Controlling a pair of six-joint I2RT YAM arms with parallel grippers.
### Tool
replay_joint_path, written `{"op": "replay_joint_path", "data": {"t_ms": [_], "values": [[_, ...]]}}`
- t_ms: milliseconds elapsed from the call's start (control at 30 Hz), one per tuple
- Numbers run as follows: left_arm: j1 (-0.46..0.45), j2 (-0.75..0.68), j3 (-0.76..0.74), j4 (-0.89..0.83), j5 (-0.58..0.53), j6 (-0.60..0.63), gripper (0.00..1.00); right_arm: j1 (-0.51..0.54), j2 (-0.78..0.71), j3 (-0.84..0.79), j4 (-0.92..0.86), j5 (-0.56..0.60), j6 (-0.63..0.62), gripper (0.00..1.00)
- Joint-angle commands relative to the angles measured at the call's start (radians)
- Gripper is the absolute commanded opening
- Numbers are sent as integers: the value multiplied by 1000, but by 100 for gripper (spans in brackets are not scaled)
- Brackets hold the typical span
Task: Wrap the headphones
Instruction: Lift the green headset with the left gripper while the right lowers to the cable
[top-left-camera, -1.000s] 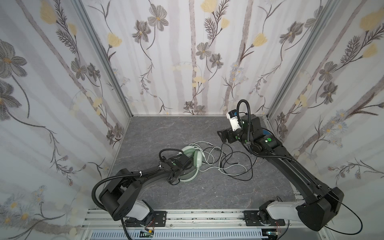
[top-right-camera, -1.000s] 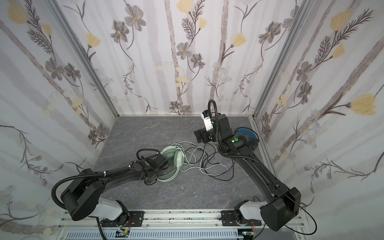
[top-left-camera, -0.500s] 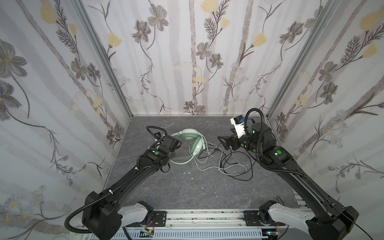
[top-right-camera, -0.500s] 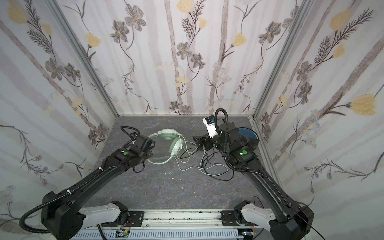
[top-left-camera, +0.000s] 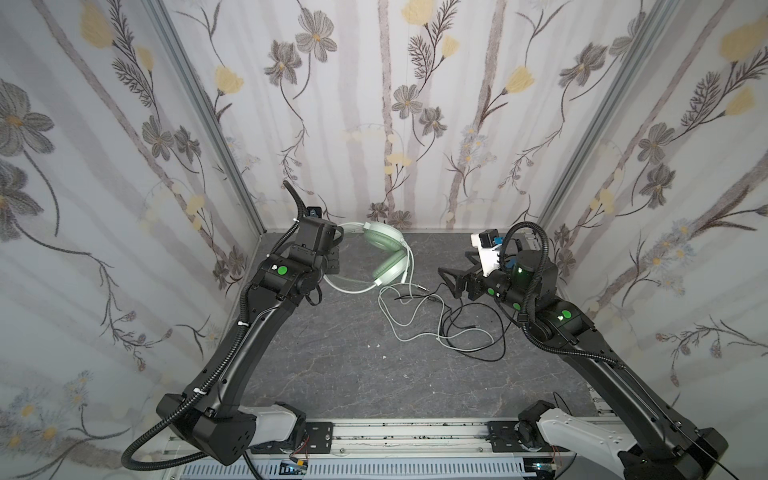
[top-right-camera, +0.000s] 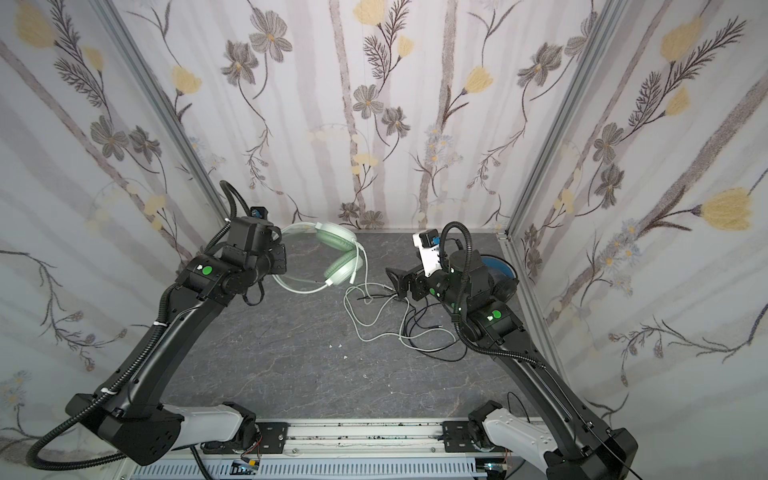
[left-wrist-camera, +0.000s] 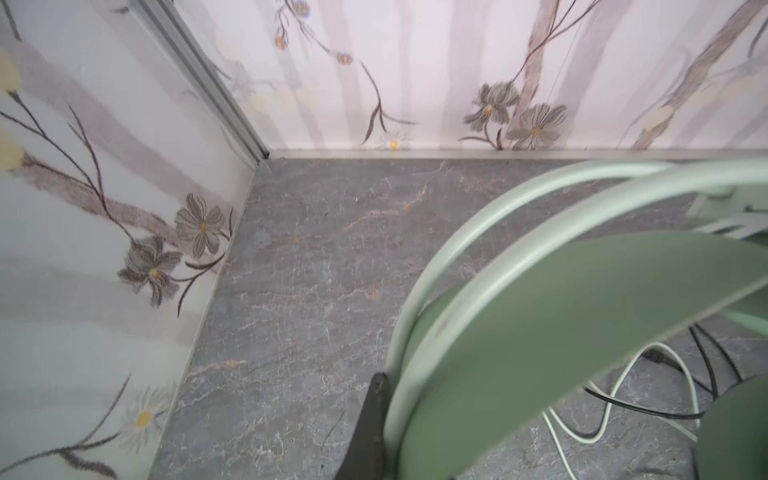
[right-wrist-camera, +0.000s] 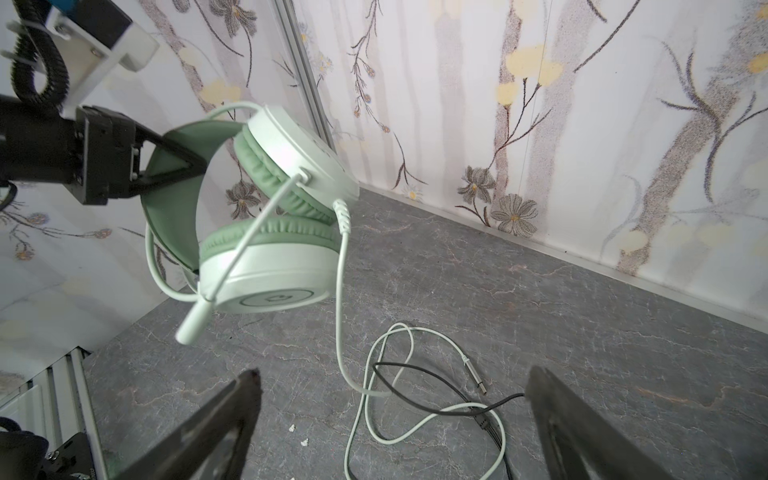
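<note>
One mint headset (top-left-camera: 384, 245) — left jaws clamp headband (right-wrist-camera: 166, 216) | right jaws spread

The mint headset (top-left-camera: 388, 253) hangs in the air near the back wall (top-left-camera: 415, 124), earcups together. Its whitish cable (right-wrist-camera: 339, 291) trails down. The black headset (top-right-camera: 496, 266) lies half hidden by that wall's right end.

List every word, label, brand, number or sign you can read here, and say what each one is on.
No words or numbers anywhere can be read.
Round mark on one earcup of the green headphones: too faint to read.
Small white sticker on the left arm: too small to read.
Green dots on the left arm and the right arm: plain, no text.
</note>
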Motion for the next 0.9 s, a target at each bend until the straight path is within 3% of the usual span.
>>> {"op": "replay_joint_path", "data": {"t_ms": [0,200,400,700,867], "values": [[1,8,95,-5,5,5,0,1,-23,-50,155,-75,23,100],[1,39,270,-92,-32,1,0,4,-15,-113,269,-179,14,99],[1,60,394,-167,-43,-36,0,25,102,-75,377,-293,25,98],[0,134,549,-299,-28,-40,0,98,225,-60,525,-302,27,95],[0,143,581,-337,-12,-28,0,109,285,-101,651,-305,68,88]]}}
